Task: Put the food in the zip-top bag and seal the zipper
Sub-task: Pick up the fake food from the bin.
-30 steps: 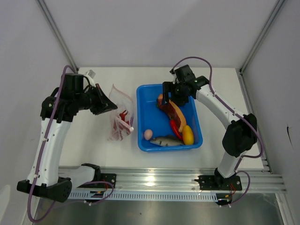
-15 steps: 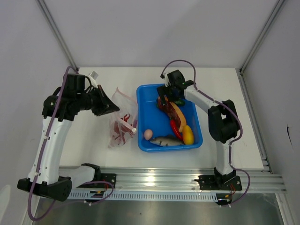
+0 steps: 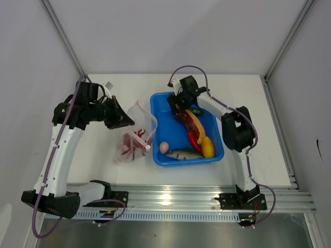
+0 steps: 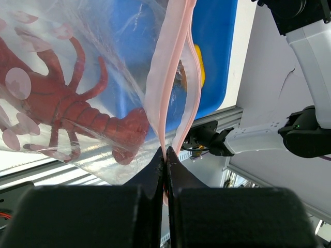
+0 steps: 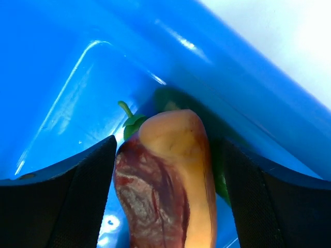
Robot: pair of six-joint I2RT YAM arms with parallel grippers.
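Barely begun: one red toy (image 4: 67,103) sits in the bag (image 3: 137,132), at 9 o'clock from the tub (image 3: 186,163); left fingers (image 4: 150,175) pinch its zipper (image 4: 164,67), mouth agape; right fingers (image 5: 77,181) stand released astride the steak (image 5: 160,170); fish (image 3: 182,154), egg (image 3: 164,147) and pepper (image 3: 207,148) wait; sealing remains.

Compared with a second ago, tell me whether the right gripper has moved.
Yes. The right gripper has shifted left toward the blue tub's far-left corner, jaws open astride the steak's far end.
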